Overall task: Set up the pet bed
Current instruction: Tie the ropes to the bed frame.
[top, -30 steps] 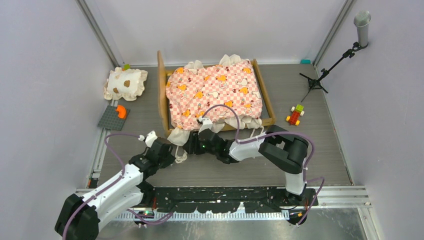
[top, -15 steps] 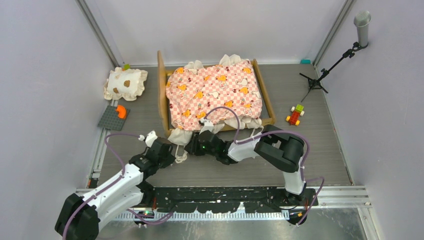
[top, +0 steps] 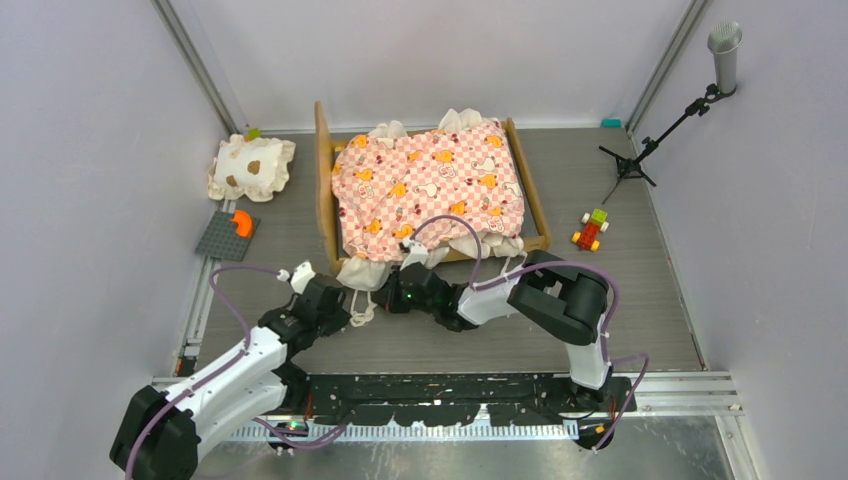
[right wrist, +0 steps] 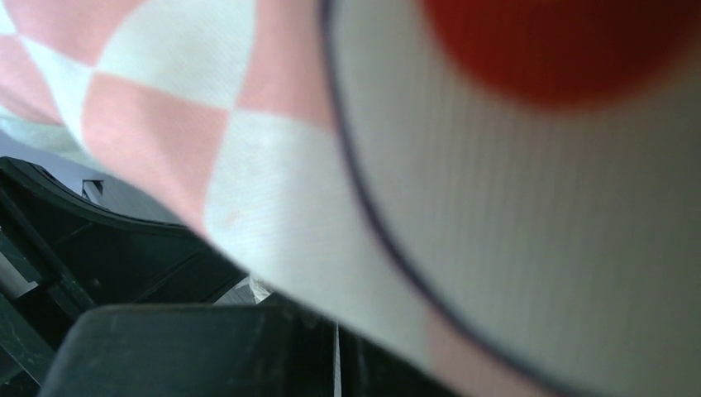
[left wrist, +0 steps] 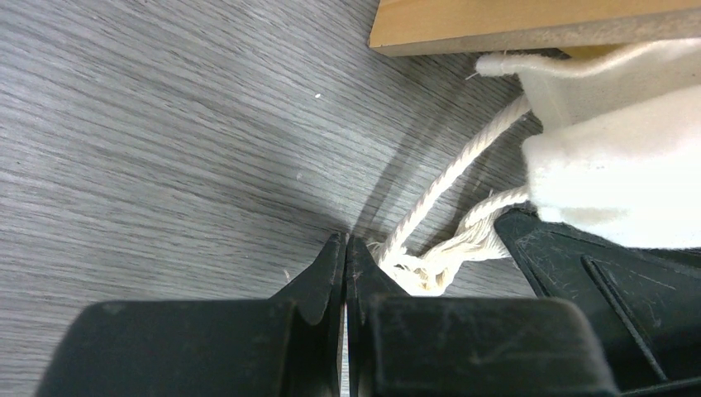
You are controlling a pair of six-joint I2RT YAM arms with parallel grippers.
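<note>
1. At the back centre of the table (top: 450, 345) stands the pet bed (top: 430, 190). Its wavy headboard (top: 322, 170) is on the left, and the pink checkered mattress (right wrist: 149, 124) lies rumpled in the frame.
2. A cream ruffle (left wrist: 612, 165) spills over the near rail at the bed's near left corner. Both arms reach to this corner, their tips close together.
3. The left gripper (left wrist: 345, 244) sits low over the table, just in front of the wooden frame edge (left wrist: 529, 25). Its fingers are pressed together tip to tip, with nothing showing between them.
4. A white twisted cord (left wrist: 446, 178) runs just beside the left gripper's right finger and up to the ruffle. The cord's knotted strands lie against that finger.
5. The right gripper (top: 382, 292) comes in from the right and points left at the same corner. In its wrist view the checkered cloth drapes right over the fingers and hides their tips.
6. The part of the right fingers that shows lies closed, with only a thin seam between them. Whether any cloth is caught in them cannot be told.
7. A cream pillow (top: 250, 167) with brown spots lies left of the headboard, apart from the bed.
8. Nearer than the pillow is a grey baseplate (top: 222, 240) with an orange piece (top: 240, 222) on it.
9. A toy of coloured blocks (top: 590, 230) sits right of the bed.
10. A microphone stand (top: 650, 145) rises at the far right.
</note>
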